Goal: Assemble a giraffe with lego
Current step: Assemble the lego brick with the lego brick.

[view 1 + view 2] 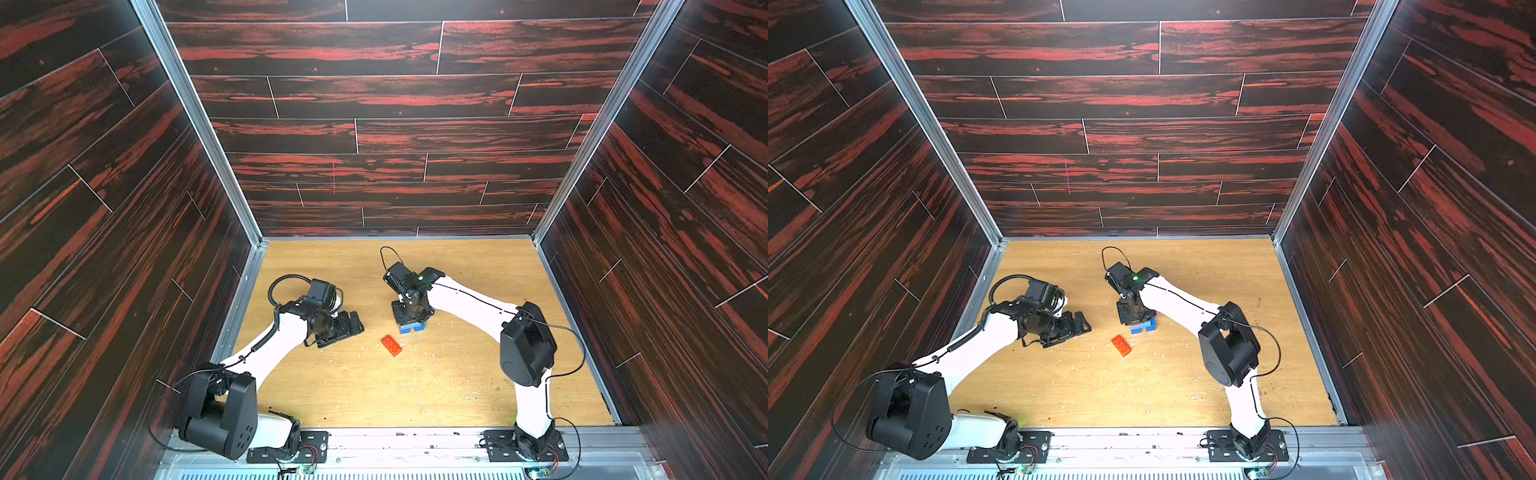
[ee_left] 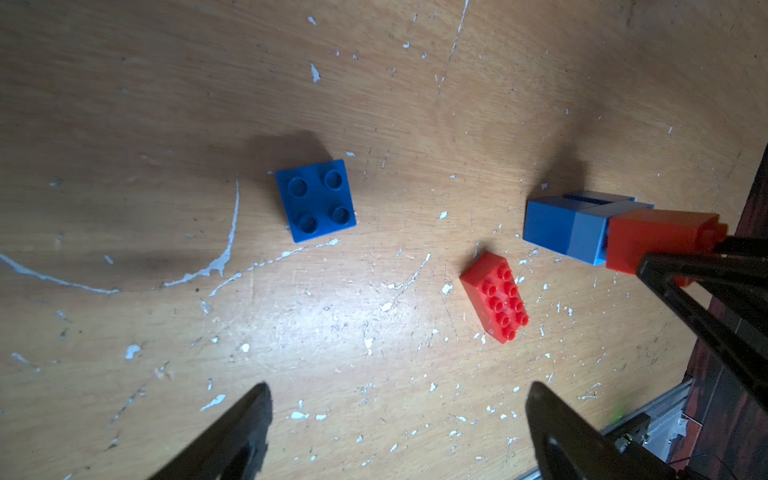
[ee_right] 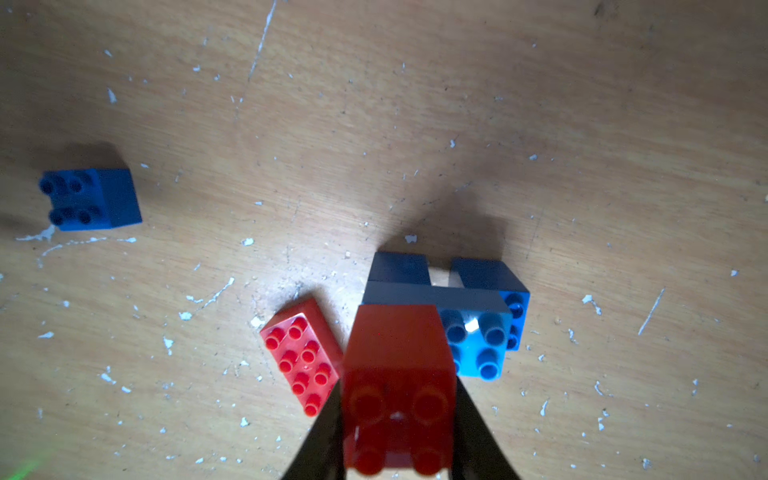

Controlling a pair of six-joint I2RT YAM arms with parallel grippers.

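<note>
Nearest the right wrist camera, the right pincer [image 3: 398,419] pinches the small red brick [image 3: 397,365] by two opposite sides, its studs turned toward the lens. That brick sits on one end of the light blue brick [image 3: 478,347], whose other studs are bare. Under the light blue brick stand two dark blue legs [image 3: 399,268], and the desk [image 3: 540,124] shows through the gap between them. The half-built giraffe [image 1: 412,327] stands upright about mid-desk, directly under the right pincer in both top views.

Just beside it, toward the left arm, the long red brick [image 1: 391,345] lies flat with its studs up; the left wrist view shows it apart from the figure. A loose dark blue brick [image 2: 316,199] lies farther off on its own, also studs up. The left pincer [image 2: 399,399] is spread wide with nothing between its fingers, held over the desk near these two loose bricks. White flecks and scratches mark the desk.
</note>
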